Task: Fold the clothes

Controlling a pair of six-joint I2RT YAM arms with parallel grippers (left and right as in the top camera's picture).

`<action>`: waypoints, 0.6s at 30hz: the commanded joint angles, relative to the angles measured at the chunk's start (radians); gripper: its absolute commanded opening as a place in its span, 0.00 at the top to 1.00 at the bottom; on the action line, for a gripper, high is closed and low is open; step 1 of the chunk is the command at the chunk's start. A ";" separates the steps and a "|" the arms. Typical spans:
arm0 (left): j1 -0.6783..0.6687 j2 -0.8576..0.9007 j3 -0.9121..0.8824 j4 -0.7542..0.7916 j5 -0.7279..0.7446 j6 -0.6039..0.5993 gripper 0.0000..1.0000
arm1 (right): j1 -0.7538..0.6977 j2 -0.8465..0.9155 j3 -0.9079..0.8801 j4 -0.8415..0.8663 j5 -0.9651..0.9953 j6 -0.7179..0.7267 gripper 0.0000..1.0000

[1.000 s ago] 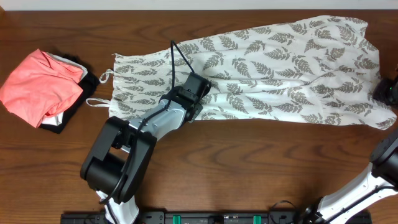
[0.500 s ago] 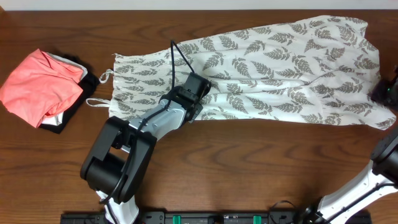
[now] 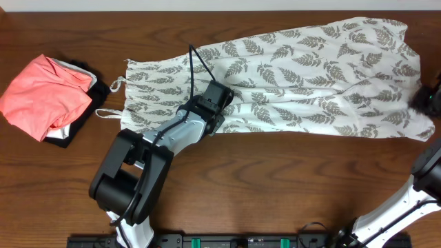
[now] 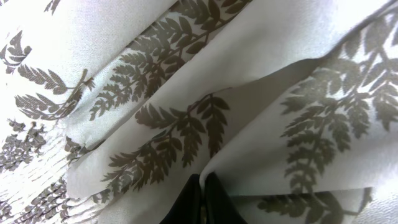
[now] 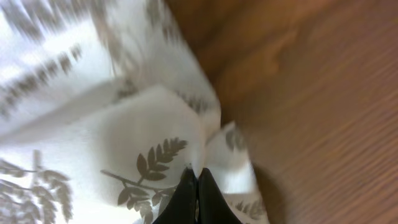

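While the dress (image 3: 310, 76) lies lengthwise across the far part of the bench (image 3: 289, 200), bodice & thin straps (image 3: 116, 84) to the left and wide skirt fanning out to the right, both arms have hold of it. From the near side the left arm (image 3: 176, 134) reaches up to the dress's near edge, approx. at the waist, just right of the gathered bodice. The left jaws are pressed together. In the wrist cam the black fingertips (image 4: 186, 202) meet right where several folds of fern-print cloth converge, so they pinch a ridge of fabric w/ the cloth fanning away from them. At the far right the right arm (image 3: 426, 180) comes in, its dark end sitting at the hem's right edge, about halfway across the skirt's width. The right jaws are closed tight too. That wrist view is somewhat blurred but shows the two tips side by side w/ no gap, nipping a small puckered flap at the hem, bare wood just beside it on the right. Off to the left, apart from the straps, a coral-pink garment (image 3: 41, 93) lies on a black garment (image 3: 98, 91).
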 commanded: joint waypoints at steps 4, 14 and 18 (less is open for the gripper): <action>0.005 0.026 -0.003 -0.020 0.007 -0.010 0.94 | -0.002 -0.039 0.075 0.097 -0.005 0.107 0.99; 0.005 0.026 -0.003 -0.020 0.007 -0.033 0.94 | -0.002 0.013 0.074 0.171 0.000 0.156 0.99; 0.005 0.026 -0.003 -0.020 0.007 -0.037 0.94 | -0.002 0.058 0.074 0.172 0.000 0.156 0.99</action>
